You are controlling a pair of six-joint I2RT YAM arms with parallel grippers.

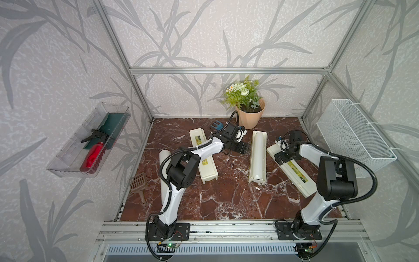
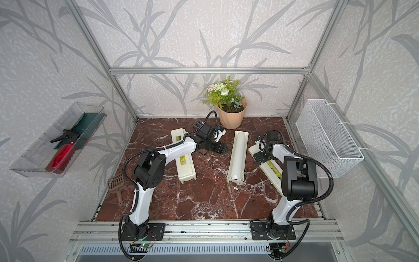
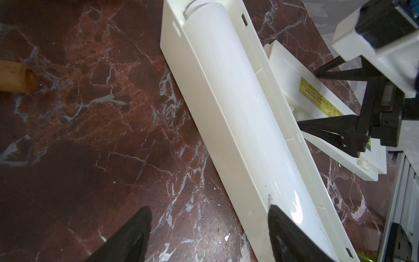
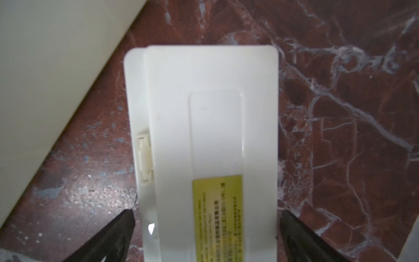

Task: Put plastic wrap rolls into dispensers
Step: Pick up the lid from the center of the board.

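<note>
R fingers (image 1: 278, 158) spread astride lid (image 4: 204, 113) | L fingers (image 1: 244, 148) spread, empty | roll (image 3: 251, 113) in dispenser (image 3: 208, 113)

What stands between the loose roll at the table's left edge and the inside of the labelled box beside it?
The box's own lid: the dispenser lies shut, label up, so the roll cannot drop in. The left arm also crosses above it.

Glossy plastic wrap roll (image 3: 244, 113), marbled tabletop (image 3: 90, 136)

roll (image 1: 258, 149) lies in the open dispenser (image 1: 257, 180), right of the closed dispenser (image 1: 208, 173).
</note>
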